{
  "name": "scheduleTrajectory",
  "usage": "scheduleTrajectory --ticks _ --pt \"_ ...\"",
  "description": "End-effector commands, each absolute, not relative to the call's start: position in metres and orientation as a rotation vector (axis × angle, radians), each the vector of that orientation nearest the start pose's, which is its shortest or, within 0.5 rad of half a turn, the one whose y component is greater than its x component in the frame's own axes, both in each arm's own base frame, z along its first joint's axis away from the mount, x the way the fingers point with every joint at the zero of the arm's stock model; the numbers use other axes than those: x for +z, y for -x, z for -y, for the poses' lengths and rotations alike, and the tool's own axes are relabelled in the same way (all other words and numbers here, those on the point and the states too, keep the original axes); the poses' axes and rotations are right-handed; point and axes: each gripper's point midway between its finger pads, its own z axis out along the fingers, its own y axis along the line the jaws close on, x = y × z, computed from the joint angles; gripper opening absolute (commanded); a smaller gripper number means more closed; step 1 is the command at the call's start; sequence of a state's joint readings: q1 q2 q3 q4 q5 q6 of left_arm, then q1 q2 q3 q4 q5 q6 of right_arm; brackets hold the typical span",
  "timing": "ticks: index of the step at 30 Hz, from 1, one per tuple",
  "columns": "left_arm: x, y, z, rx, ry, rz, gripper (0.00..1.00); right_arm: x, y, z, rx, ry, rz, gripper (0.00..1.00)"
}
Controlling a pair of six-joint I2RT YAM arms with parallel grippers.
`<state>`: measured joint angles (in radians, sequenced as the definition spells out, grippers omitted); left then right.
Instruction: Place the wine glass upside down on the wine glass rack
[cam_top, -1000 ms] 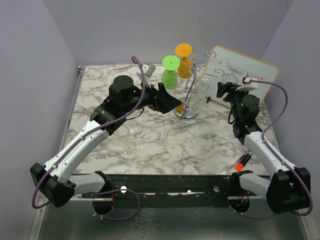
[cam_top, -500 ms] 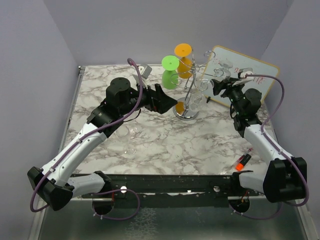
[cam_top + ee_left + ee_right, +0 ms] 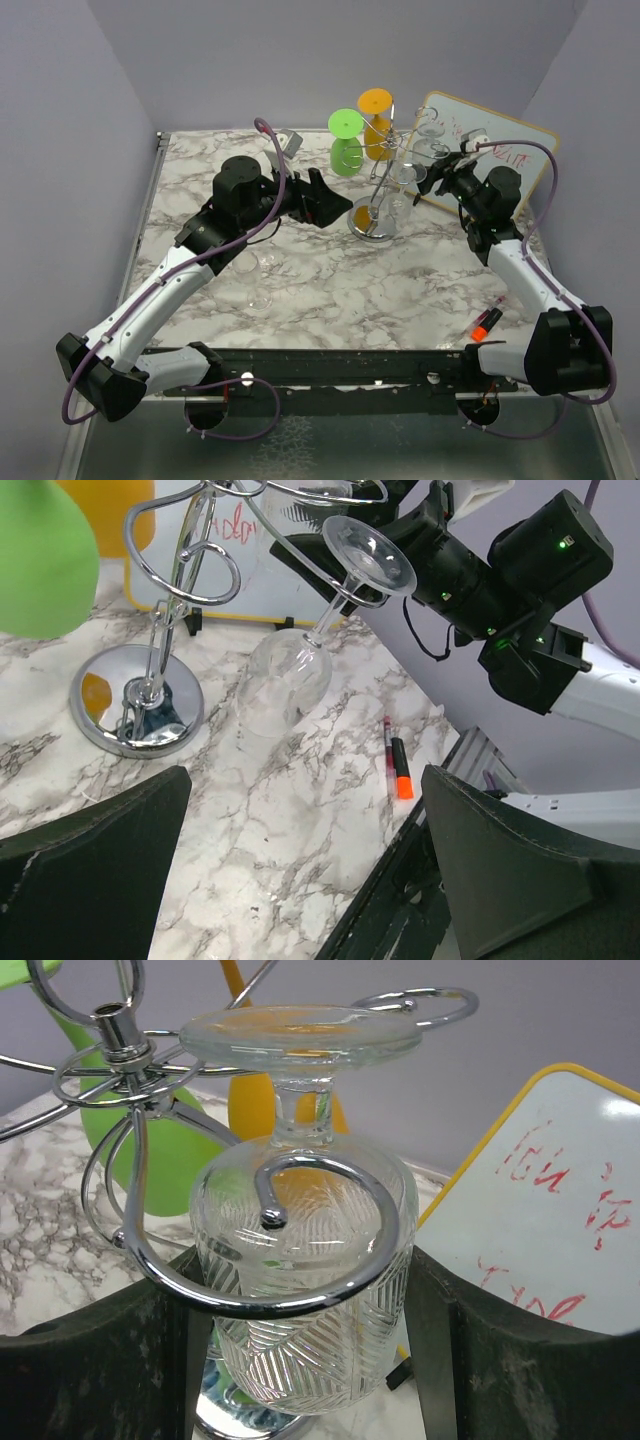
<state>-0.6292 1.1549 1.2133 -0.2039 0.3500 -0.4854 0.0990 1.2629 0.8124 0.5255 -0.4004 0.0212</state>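
Note:
A clear ribbed wine glass (image 3: 300, 1220) hangs upside down, foot on top, with my right gripper (image 3: 305, 1330) shut on its bowl. One curled arm of the chrome wine glass rack (image 3: 130, 1130) loops just in front of the bowl. In the left wrist view another clear glass (image 3: 290, 675) hangs tilted on the rack beside the rack's domed base (image 3: 135, 705), its foot level with the curled arms. From above, my right gripper (image 3: 440, 172) sits at the rack's (image 3: 378, 195) right side. My left gripper (image 3: 335, 203) is open and empty, just left of the rack.
A green glass (image 3: 345, 150) and an orange glass (image 3: 376, 125) hang upside down on the rack's far arms. A white board with red writing (image 3: 500, 150) leans behind my right arm. An orange-capped marker (image 3: 487, 322) lies front right. Two clear glasses (image 3: 262, 268) lie under my left arm.
My right arm has carried the glass left and up against the rack's arms. The green and orange glasses have shifted slightly right. My left arm has barely moved.

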Motion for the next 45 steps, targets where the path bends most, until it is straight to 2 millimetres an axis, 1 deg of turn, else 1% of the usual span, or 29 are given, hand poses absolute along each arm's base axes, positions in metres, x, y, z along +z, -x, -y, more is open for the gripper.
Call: scheduleTrajectory --ticks 1,4,8,12,14,17,23,33,40,45 --pt "0.360 -0.263 0.284 -1.096 -0.396 -1.781 0.99 0.320 -0.412 -0.122 0.390 0.505 -1.357 0.09" --pt "0.360 -0.264 0.284 -1.095 -0.396 -1.779 0.99 0.316 -0.410 -0.126 0.392 0.545 -1.361 0.09" --pt "0.360 -0.264 0.284 -1.095 -0.396 -1.780 0.99 0.315 -0.403 -0.128 0.381 0.588 -1.343 0.09" --pt "0.361 -0.263 0.283 -1.095 -0.396 -1.776 0.99 0.312 -0.397 -0.124 0.355 0.592 -1.331 0.09" --pt "0.361 -0.263 0.283 -1.095 -0.395 -1.775 0.99 0.314 -0.393 -0.122 0.340 0.585 -1.313 0.09" --pt "0.361 -0.263 0.283 -1.097 -0.394 -1.776 0.99 0.311 -0.391 -0.116 0.310 0.559 -1.314 0.09" --pt "0.359 -0.264 0.284 -1.103 -0.388 -1.779 0.99 0.316 -0.382 -0.108 0.272 0.513 -1.280 0.09" --pt "0.357 -0.265 0.284 -1.108 -0.382 -1.781 0.99 0.317 -0.379 -0.090 0.232 0.373 -1.259 0.10" --pt "0.356 -0.266 0.283 -1.104 -0.378 -1.783 0.99 0.317 -0.383 -0.075 0.218 0.248 -1.267 0.12" --pt "0.356 -0.266 0.282 -1.100 -0.377 -1.783 0.99 0.318 -0.382 -0.074 0.249 0.198 -1.259 0.13"
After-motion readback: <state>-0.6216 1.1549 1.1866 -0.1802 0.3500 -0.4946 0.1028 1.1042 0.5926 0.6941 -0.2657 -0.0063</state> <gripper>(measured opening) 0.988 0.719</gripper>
